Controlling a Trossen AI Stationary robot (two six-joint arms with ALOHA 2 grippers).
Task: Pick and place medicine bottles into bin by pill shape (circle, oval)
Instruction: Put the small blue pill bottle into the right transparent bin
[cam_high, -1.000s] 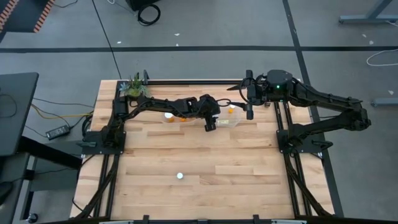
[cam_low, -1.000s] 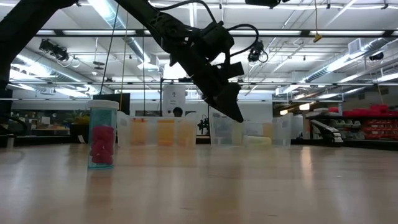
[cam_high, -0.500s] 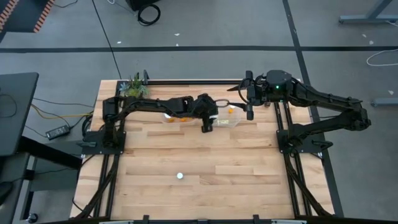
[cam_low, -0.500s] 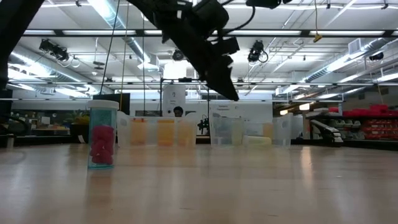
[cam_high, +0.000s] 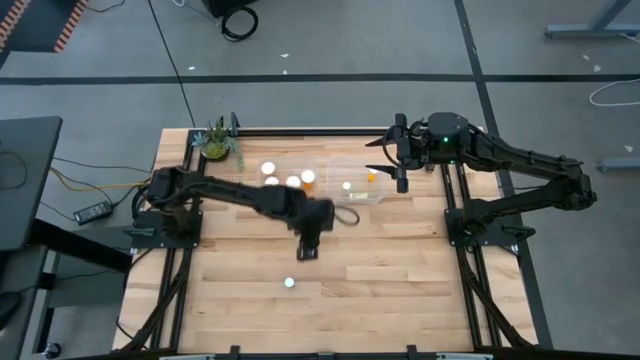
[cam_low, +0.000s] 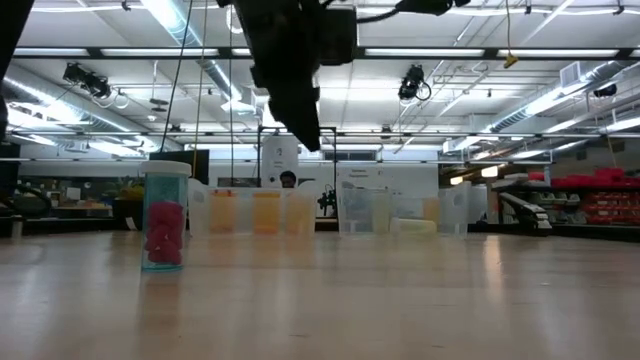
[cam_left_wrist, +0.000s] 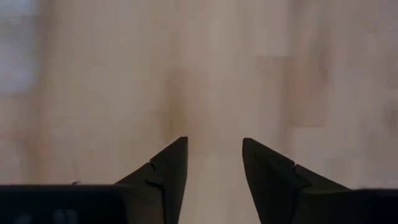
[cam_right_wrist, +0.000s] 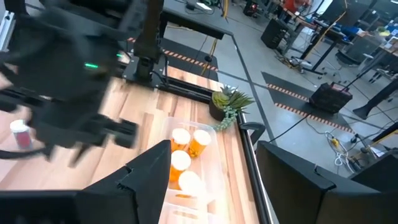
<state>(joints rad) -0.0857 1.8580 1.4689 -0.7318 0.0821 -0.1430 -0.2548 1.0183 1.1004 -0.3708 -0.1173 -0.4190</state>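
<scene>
One medicine bottle (cam_high: 289, 283) stands upright on its base on the near middle of the table. In the low view the bottle (cam_low: 165, 215) is clear, with pink pills and a pale cap. My left gripper (cam_high: 307, 250) is open and empty, in the air a little far-right of that bottle; its wrist view (cam_left_wrist: 214, 162) shows only bare wood. Several white-capped amber bottles (cam_high: 293, 180) stand in the left clear bin (cam_high: 265, 192). Three more bottles (cam_high: 347, 185) are in the right bin (cam_high: 380, 195). My right gripper (cam_high: 400, 168) is open and empty above the right bin's right end.
A small potted plant (cam_high: 215, 140) stands at the far left corner, also in the right wrist view (cam_right_wrist: 227, 102). The two bins (cam_low: 300, 212) stand side by side near the far edge. Bare wood lies around the lone bottle toward the near edge.
My left gripper has swung away from above the bins toward the table's near edge and a little left, ending close to the lone bottle. The bottles that the arm covered in the left bin now show.
</scene>
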